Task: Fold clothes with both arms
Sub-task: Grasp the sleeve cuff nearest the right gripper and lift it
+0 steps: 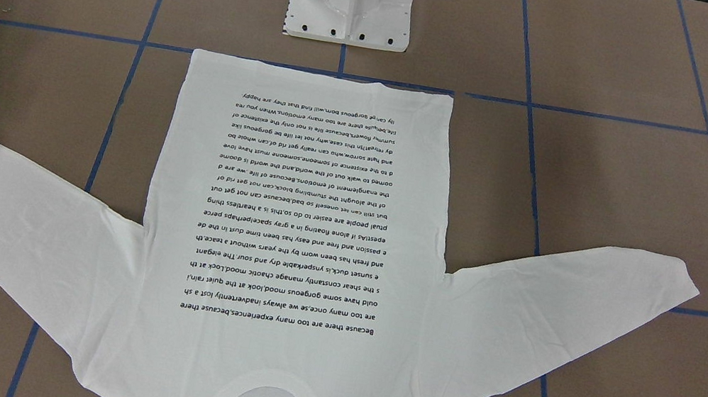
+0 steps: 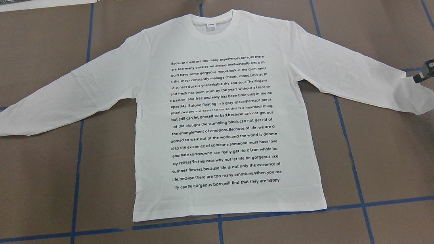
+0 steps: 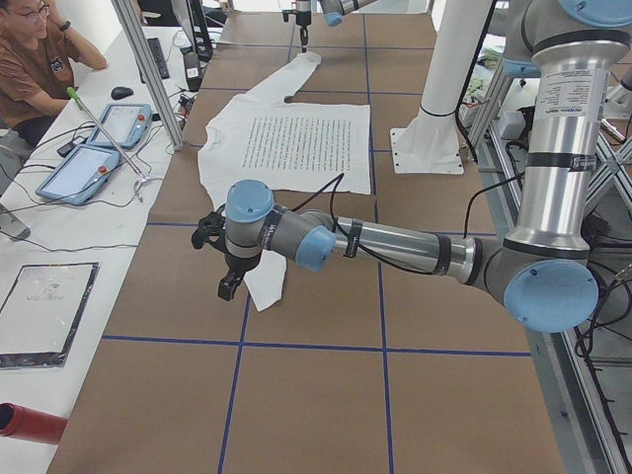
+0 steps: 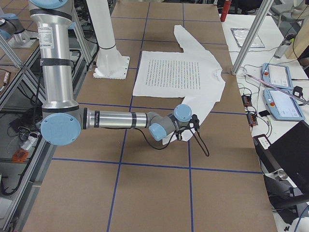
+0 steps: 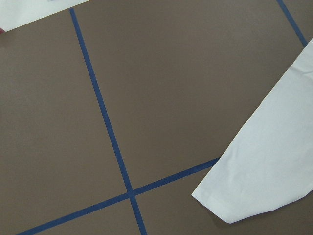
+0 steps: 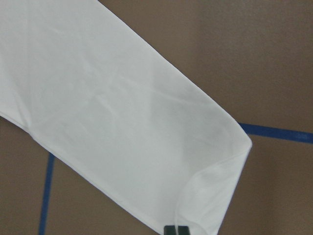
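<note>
My right fingers (image 2: 419,77) were clamped on the cuff of the T-shirt (image 2: 220,117). My left fingers (image 3: 227,288) were apart.

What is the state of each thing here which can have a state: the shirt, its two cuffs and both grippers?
White long-sleeved T-shirt with black printed text: unfolded, flat, print up, sleeves spread.
Cuff on robot's right: corner curled up, pinched.
Cuff on robot's left: flat on the brown table, free.
Right gripper: shut on the right cuff.
Left gripper: raised beside the left cuff; open.
</note>
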Available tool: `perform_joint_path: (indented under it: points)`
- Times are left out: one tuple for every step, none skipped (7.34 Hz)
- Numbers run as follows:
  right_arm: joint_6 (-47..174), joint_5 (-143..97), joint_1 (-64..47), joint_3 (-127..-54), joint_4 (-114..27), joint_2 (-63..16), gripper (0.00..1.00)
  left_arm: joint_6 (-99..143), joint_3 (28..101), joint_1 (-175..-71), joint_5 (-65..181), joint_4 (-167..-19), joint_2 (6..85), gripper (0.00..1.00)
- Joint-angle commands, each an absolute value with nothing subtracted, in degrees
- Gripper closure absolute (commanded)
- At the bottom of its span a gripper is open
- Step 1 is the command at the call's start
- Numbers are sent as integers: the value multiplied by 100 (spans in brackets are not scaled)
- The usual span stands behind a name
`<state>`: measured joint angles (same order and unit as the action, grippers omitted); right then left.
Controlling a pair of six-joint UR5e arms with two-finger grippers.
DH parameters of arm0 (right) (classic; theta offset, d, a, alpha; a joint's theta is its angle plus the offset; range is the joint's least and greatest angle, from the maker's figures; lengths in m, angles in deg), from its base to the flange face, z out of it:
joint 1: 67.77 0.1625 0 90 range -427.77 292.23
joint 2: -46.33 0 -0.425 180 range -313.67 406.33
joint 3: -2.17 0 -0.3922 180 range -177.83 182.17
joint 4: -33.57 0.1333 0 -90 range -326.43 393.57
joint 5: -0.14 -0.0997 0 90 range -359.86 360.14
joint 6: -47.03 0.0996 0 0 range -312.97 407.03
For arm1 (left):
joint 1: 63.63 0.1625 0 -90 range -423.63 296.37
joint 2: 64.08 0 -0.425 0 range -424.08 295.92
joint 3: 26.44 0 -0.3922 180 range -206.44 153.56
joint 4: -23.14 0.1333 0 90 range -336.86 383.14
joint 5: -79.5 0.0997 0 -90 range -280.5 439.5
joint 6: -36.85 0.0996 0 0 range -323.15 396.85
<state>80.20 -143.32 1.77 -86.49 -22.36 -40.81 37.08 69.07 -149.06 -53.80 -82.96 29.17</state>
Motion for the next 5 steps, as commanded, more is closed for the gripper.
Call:
perform_joint_path:
  points:
    - [9190, -14452, 157, -9117, -2242, -3633, 100, 3711, 6901, -14906, -5383, -8294, 2926, 1]
    - [9743, -14435, 61, -9065, -2242, -3177, 100, 3711, 6918, -14906, -5383, -8285, 2926, 1]
    - [10209, -14304, -122, -9030, -2242, -2789, 100, 3711, 6927, -14915, -5383, -8294, 2926, 1]
    - [10545, -14007, -368, -9021, -2233, -2429, 100, 3703, 6927, -14915, -5375, -8294, 2917, 1]
    - [10948, -13691, -605, -9021, -2233, -2016, 100, 3694, 6919, -14915, -5375, -8285, 2917, 1]
